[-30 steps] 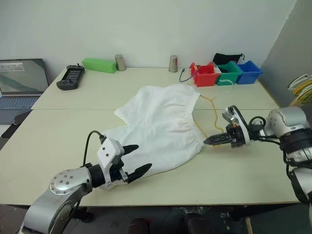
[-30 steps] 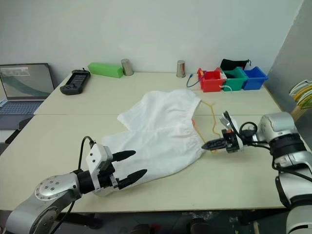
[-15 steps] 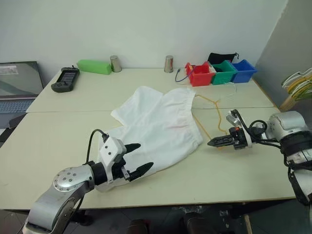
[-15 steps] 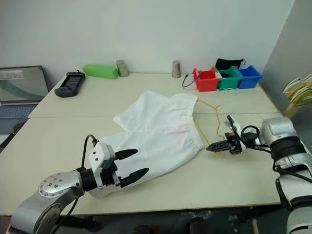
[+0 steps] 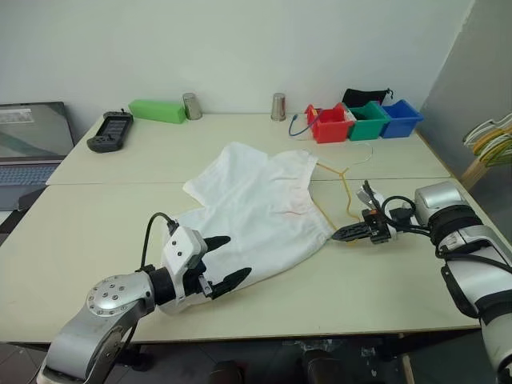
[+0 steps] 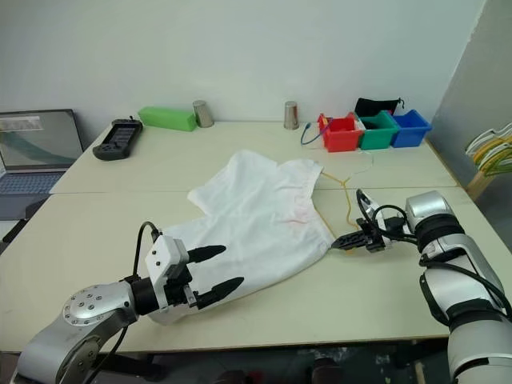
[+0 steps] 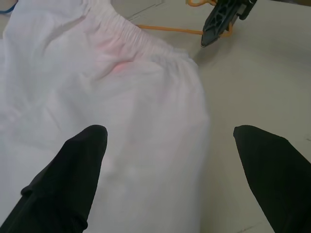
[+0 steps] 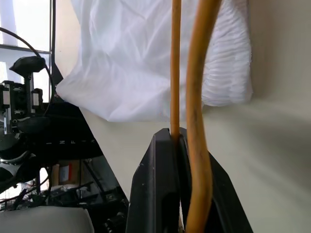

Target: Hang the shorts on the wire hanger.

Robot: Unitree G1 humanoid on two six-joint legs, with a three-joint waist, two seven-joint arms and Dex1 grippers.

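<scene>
The table (image 5: 96, 232) carries the shorts (image 5: 256, 204), spread wrinkled at its middle; their near leg is partly hidden behind the left tool (image 5: 225, 258), whose fingers stand wide apart, holding nothing; the hanger (image 5: 346, 186) is partly hidden by the shorts at the waistband, its hook hard to make out; the right tool (image 5: 341, 234) is clamped on its wire.

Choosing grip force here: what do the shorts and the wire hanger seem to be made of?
The shorts: thin white woven cloth, matte, probably cotton or a blend; it wrinkles and gathers at an elastic waistband. The wire hanger: thin stiff wire, seemingly metal with a smooth orange coating; the shut right gripper clamps it.
</scene>
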